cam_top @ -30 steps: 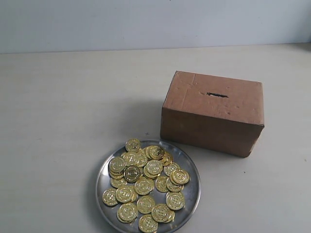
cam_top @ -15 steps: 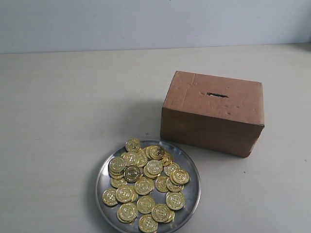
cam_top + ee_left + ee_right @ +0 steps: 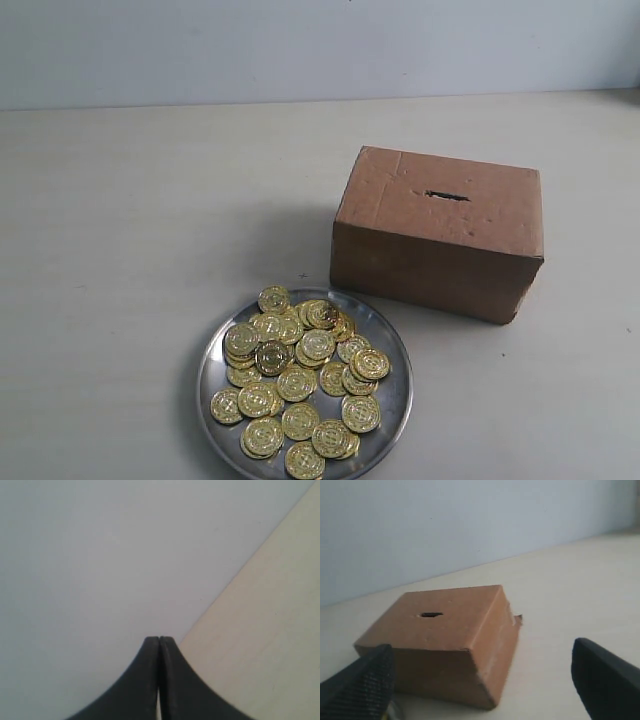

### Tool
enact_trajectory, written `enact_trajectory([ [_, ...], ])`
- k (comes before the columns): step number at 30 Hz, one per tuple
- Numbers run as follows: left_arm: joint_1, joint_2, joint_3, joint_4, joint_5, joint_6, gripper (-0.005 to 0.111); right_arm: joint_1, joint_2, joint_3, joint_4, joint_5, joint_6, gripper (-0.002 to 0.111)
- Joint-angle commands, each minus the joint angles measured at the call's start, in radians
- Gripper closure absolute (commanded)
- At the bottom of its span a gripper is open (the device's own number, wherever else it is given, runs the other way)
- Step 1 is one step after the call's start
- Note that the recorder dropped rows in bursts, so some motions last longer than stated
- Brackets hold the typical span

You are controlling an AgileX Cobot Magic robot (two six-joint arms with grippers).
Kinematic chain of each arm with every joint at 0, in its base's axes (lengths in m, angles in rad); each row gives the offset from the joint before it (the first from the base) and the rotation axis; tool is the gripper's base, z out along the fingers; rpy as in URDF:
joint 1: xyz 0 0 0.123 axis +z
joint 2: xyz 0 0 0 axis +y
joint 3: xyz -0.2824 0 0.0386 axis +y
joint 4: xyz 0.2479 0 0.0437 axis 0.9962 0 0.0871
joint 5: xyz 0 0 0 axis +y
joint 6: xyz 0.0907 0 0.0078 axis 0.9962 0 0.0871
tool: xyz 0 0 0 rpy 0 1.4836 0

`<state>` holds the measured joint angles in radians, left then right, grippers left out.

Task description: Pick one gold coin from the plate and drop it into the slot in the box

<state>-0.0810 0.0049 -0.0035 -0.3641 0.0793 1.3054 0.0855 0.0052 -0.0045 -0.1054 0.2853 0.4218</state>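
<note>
A round silver plate (image 3: 388, 345) sits at the front middle of the table, heaped with several gold coins (image 3: 300, 378). Behind it to the right stands the brown cardboard box (image 3: 440, 235), its dark slot (image 3: 446, 195) in the top face. Neither gripper appears in the exterior view. In the right wrist view my right gripper (image 3: 482, 672) is open and empty, looking onto the box (image 3: 445, 640) and its slot (image 3: 430, 614). My left gripper (image 3: 159, 641) is shut with nothing between its fingers, facing the wall and bare table.
A pale wall (image 3: 300, 45) runs along the back of the light tabletop (image 3: 130, 250). A sliver of the plate's rim (image 3: 396, 711) shows beside the right gripper's dark finger.
</note>
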Motion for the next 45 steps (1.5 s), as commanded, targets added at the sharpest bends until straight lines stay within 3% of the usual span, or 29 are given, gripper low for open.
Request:
enact_trajectory([
  [1, 0.0, -0.005, 0.003, -0.005, 0.006, -0.005, 0.107, -0.006, -0.005, 0.004, 0.223, -0.018, 0.001, 0.019],
  [7, 0.0, -0.005, 0.003, 0.002, 0.008, -0.005, 0.107, -0.006, -0.005, 0.004, 0.23, -0.018, 0.001, 0.019],
  [14, 0.0, -0.005, 0.003, 0.171, 0.047, -0.005, 0.107, -0.006, -0.005, 0.004, 0.23, -0.018, 0.001, 0.019],
  [28, 0.0, -0.005, 0.003, 0.16, 0.071, -0.018, 0.107, -0.006, -0.005, 0.004, 0.23, -0.011, 0.001, 0.019],
  [32, 0.0, -0.005, 0.003, 0.032, 0.151, -0.222, 0.107, -0.006, -0.005, 0.004, 0.236, -0.001, -0.041, 0.019],
  [38, 0.001, -0.005, 0.003, -0.03, 0.224, -0.799, 0.107, -0.006, -0.005, 0.004, 0.234, -0.001, -0.252, 0.019],
  [42, 0.001, -0.005, 0.003, -0.03, 0.242, -0.839, 0.107, -0.006, -0.005, 0.004, 0.226, -0.003, -0.482, 0.019],
  [45, 0.001, -0.005, 0.003, -0.016, 0.256, -0.839, 0.107, -0.006, -0.005, 0.004, 0.229, -0.005, -0.515, 0.019],
])
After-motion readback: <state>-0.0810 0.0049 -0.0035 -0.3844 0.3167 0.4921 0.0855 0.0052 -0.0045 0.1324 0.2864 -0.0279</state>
